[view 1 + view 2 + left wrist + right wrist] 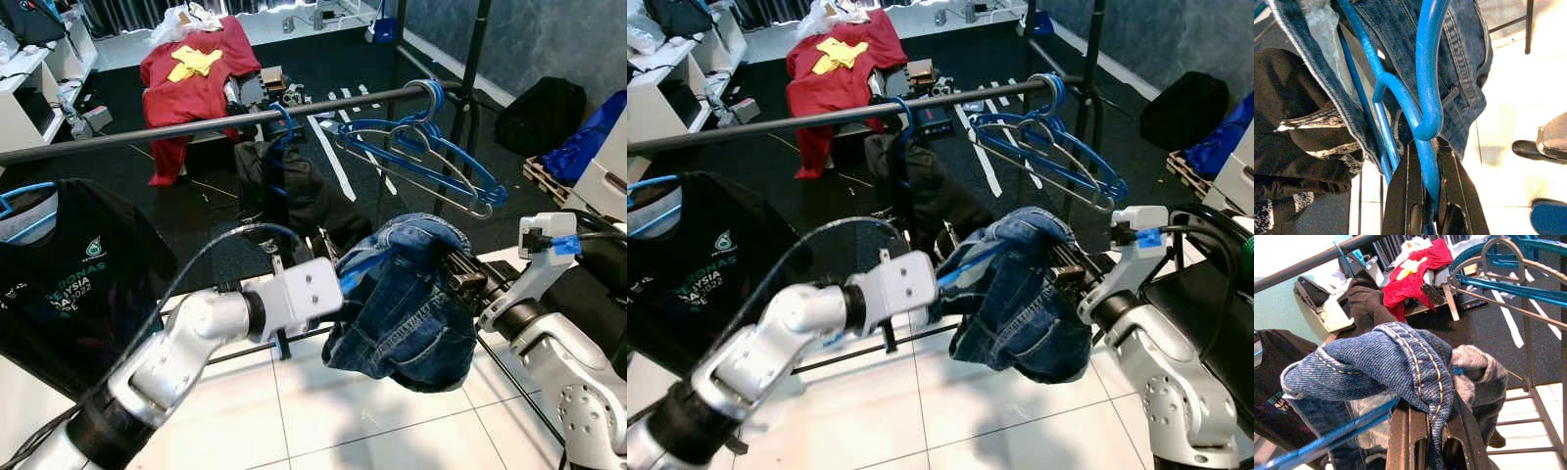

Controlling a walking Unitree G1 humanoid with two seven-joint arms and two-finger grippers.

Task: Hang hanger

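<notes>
Jeans (411,294) on a blue hanger (1425,88) sit between the two arms, below and in front of the dark rail (196,122), so the hanging itself is not yet done. The hanger's hook is apart from the rail; I judge the hanger is being drawn out of the jeans, and what is left is to pull it free, carry the hook over the rail and let go. There looks to be free rail between the dark garment (284,186) hanging at its middle and the bunch of empty blue hangers (421,147) near its right end.

The left gripper (1427,196) has its fingers nearly closed, pinching the blue hanger just under the curl of its hook; in the left wrist view the plastic runs straight down between the two black fingers (1400,196), with denim draped behind. The right gripper (1432,440) meets the jeans from the other side: in the right wrist view a seamed fold of denim drops into the narrow gap between its fingers, so it looks clamped on the cloth, steadying the bundle.

A black T-shirt (69,274) hangs at the left end of the rail, and a red shirt (196,78) lies on furniture beyond it.
</notes>
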